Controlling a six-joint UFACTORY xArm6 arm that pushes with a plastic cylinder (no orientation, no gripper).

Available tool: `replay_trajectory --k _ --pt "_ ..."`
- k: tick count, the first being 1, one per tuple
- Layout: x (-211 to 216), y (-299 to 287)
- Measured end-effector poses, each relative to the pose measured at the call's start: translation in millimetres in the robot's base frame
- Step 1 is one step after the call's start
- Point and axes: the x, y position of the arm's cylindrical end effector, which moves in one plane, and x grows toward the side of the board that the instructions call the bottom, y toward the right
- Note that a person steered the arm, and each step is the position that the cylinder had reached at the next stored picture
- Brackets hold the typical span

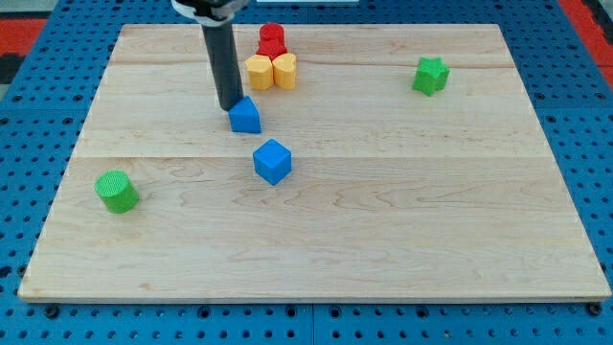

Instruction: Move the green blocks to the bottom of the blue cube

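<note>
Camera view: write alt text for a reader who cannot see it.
A dark rod's tip rests on a wooden board, just left of a blue wedge-like block, with a blue cube below it. A green cylinder sits lower left, a green star upper right, and yellow blocks and red blocks cluster at the top.

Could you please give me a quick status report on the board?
My tip beside blue wedge-shaped block, view's top. Green cylinder far left, green star block upper right; neither below blue cube. Path clear.

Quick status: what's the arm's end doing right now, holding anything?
My tip: a bare rod, no jaws, holding nothing; it sits at the upper-left edge of the blue wedge-shaped block, contact unclear.
</note>
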Motion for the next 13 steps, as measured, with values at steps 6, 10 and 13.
replay_trajectory --k 6,10,13 --pt "147 -201" --pt "117 -20" --pt "127 148"
